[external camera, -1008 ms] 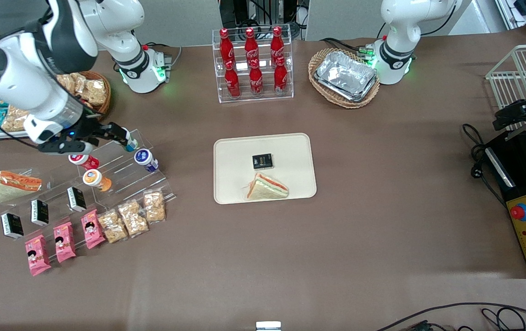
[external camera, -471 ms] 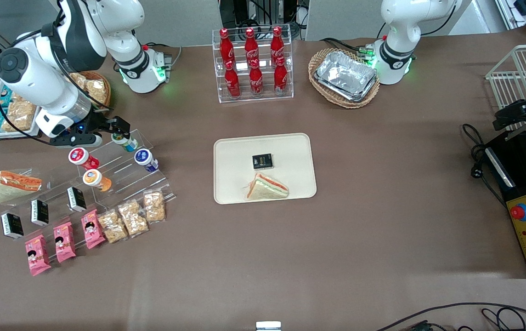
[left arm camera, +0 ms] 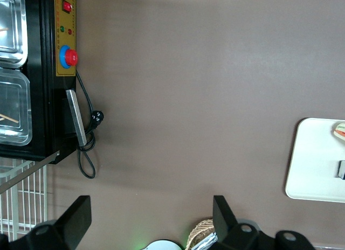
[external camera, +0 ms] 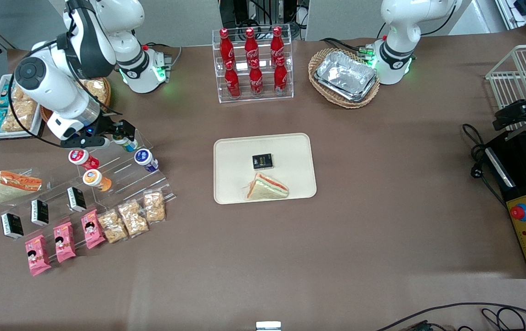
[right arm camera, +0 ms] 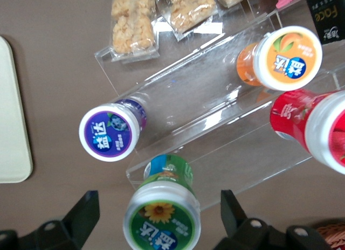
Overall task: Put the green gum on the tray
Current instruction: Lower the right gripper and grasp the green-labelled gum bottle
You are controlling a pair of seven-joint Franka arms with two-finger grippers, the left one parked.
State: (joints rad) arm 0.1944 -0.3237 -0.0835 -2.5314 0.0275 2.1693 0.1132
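Since 1 second ago the gripper (external camera: 115, 136) has swung in over the green gum (right arm camera: 163, 215), which stands on the clear stepped rack (right arm camera: 215, 126), fingers spread either side; next it should lower, pinch the bottle and carry it to the tray (external camera: 290, 147).

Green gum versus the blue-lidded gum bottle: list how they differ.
The green gum has a green-ringed lid with a sunflower and a teal-green body; the blue-lidded gum bottle has a blue-purple lid with berries and a blue body. The green gum lies between the open fingers of the tool; the blue-lidded gum bottle lies outside them. In the front view the green gum is farther from the camera. Both are small cylinders resting tilted on the clear stepped stand.
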